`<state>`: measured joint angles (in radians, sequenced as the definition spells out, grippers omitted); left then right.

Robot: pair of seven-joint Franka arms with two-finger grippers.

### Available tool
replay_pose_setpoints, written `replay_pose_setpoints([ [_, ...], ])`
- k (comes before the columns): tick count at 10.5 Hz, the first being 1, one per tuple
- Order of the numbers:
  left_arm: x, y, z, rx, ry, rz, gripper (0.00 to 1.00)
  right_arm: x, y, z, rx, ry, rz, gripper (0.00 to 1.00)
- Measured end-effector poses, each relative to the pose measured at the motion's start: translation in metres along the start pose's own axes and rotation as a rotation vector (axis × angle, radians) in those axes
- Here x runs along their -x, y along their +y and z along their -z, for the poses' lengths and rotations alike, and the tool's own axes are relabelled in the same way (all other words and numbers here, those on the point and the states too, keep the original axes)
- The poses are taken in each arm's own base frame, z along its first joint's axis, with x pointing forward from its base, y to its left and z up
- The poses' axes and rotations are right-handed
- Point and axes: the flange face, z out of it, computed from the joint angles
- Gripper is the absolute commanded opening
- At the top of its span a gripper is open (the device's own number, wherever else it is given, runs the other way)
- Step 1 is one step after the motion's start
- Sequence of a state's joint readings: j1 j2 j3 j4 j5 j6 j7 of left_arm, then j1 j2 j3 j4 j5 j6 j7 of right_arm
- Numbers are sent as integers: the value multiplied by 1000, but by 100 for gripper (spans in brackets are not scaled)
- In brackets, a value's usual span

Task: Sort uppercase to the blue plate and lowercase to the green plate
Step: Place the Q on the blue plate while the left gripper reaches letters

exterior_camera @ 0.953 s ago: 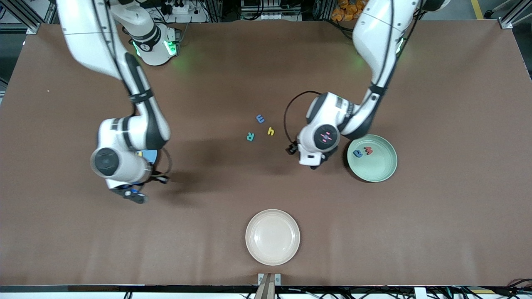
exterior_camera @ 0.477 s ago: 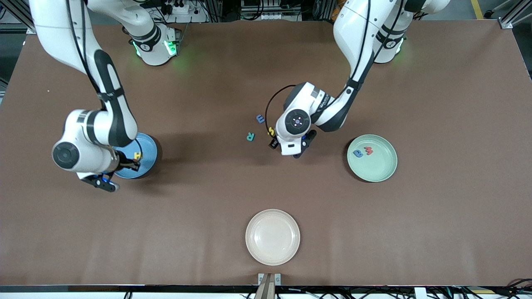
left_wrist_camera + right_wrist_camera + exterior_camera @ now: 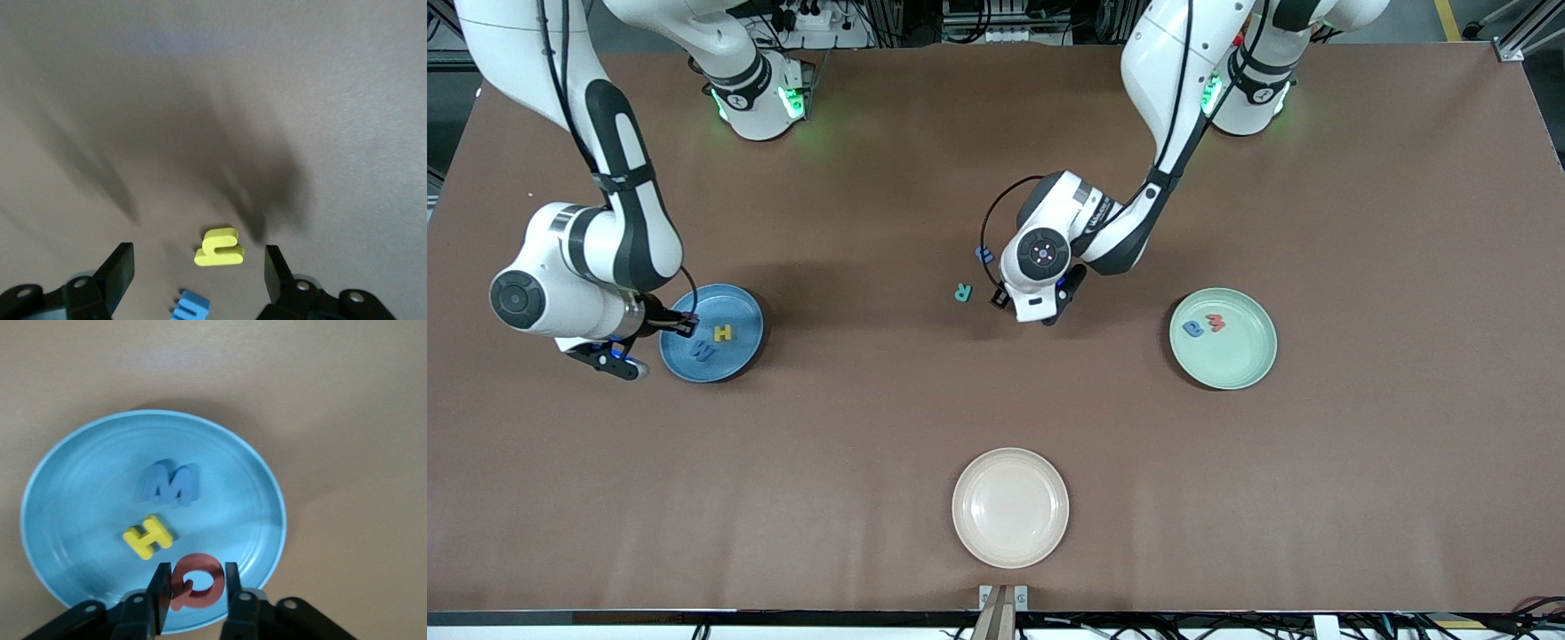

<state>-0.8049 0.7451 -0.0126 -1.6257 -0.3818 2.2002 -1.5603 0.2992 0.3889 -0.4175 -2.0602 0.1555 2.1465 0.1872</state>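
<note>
The blue plate holds two uppercase letters, a yellow H and a blue M. My right gripper hangs low over that plate's edge, shut on a red Q. My left gripper is open over a lowercase yellow h and a blue E-shaped letter. A teal R lies beside them. The green plate holds a blue a and a red w.
A cream-white plate sits empty near the table's front edge. The left arm's hand covers the yellow h in the front view. Bare brown table lies between the plates.
My right arm swung toward its own end of the table, uncovering the blue plate and bringing the Q over its edge. My left arm moved from beside the green plate to over the loose letters.
</note>
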Motion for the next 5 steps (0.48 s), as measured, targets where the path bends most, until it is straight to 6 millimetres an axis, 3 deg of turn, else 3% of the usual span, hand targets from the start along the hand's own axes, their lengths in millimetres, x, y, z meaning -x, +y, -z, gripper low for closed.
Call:
replay_pose_setpoints([
  [5,1,4,-6,34,4,19,76,-3,3,2,-4,12,-4,100],
])
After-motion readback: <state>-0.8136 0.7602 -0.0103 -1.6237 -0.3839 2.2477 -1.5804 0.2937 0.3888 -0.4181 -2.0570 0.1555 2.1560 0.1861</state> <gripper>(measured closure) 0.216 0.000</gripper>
